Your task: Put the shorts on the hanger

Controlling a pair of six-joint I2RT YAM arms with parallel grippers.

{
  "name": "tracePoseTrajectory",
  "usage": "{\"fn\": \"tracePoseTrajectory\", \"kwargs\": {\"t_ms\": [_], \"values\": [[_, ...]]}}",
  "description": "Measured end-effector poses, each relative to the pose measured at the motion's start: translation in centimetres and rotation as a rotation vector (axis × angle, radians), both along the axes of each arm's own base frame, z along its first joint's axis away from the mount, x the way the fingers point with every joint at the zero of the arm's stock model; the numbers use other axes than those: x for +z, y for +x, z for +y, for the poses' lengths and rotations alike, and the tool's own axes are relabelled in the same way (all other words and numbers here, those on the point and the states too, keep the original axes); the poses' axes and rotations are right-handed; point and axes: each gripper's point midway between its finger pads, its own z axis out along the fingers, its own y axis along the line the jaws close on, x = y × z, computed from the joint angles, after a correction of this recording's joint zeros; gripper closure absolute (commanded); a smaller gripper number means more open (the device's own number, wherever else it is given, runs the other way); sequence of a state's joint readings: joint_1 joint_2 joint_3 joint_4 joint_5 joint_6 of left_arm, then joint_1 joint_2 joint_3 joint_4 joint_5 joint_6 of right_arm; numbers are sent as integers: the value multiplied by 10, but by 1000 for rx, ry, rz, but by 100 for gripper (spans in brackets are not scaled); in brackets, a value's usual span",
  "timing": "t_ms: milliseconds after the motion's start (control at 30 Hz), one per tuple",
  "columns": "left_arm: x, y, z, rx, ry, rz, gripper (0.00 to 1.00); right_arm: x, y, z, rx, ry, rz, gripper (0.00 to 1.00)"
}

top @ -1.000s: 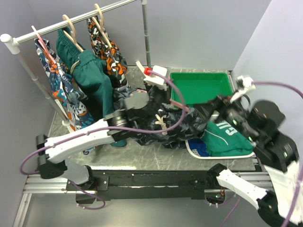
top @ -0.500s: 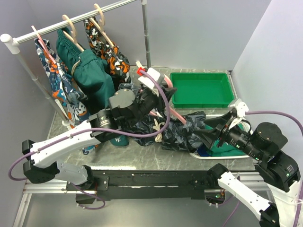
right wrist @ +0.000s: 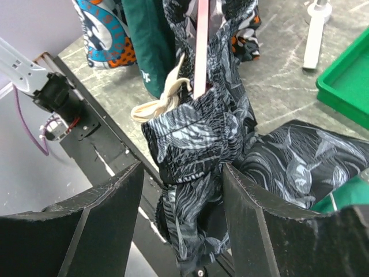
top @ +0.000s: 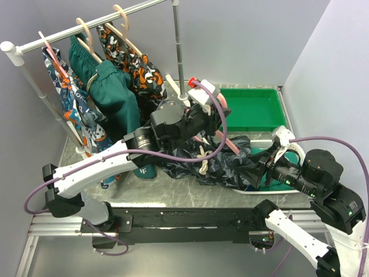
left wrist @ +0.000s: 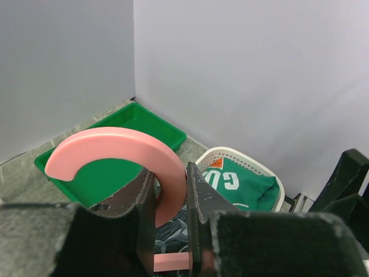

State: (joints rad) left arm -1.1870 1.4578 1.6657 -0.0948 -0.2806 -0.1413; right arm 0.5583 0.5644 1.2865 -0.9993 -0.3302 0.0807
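Note:
The pink hanger (top: 231,143) hangs over the table's middle, and the dark leaf-print shorts (top: 222,164) are draped round its lower part. My left gripper (top: 199,119) is shut on the hanger's neck just under the hook (left wrist: 115,147), both fingers pressed to the pink plastic. The shorts (left wrist: 172,226) show below. My right gripper (right wrist: 183,173) stands open around a hanging fold of the shorts (right wrist: 196,144). Its right finger touches the cloth and its left finger stands apart. The white drawstring (right wrist: 158,104) dangles beside the pink bar (right wrist: 202,46).
A green tray (top: 248,109) lies at the back right. A white basket (left wrist: 230,153) holding a green jersey (left wrist: 245,184) sits near the right arm. The rail (top: 86,26) carries green shorts (top: 109,92) and patterned shorts (top: 135,66) on wooden hangers. Its post (top: 180,52) stands close behind my left gripper.
My left gripper has carried the hanger and shorts to the right. The right gripper has come down and toward the front round the shorts' hanging fold, its jaws narrowing.

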Motion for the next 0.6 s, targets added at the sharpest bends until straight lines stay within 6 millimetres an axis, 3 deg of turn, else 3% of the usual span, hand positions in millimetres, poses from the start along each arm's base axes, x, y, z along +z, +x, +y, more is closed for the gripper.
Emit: {"fn": "tracePoseTrajectory", "kwargs": {"t_ms": [433,533,600], "values": [[27,1,-18,-36,-50,-22,99,-4,9,-12,-91,-40,19,59],[30,1,-24,-48,-54,-26,99,-4,14,-14,-116,-51,26,71],[32,2,-29,-51,-58,-28,99,-3,18,-16,-135,-57,29,86]]}}
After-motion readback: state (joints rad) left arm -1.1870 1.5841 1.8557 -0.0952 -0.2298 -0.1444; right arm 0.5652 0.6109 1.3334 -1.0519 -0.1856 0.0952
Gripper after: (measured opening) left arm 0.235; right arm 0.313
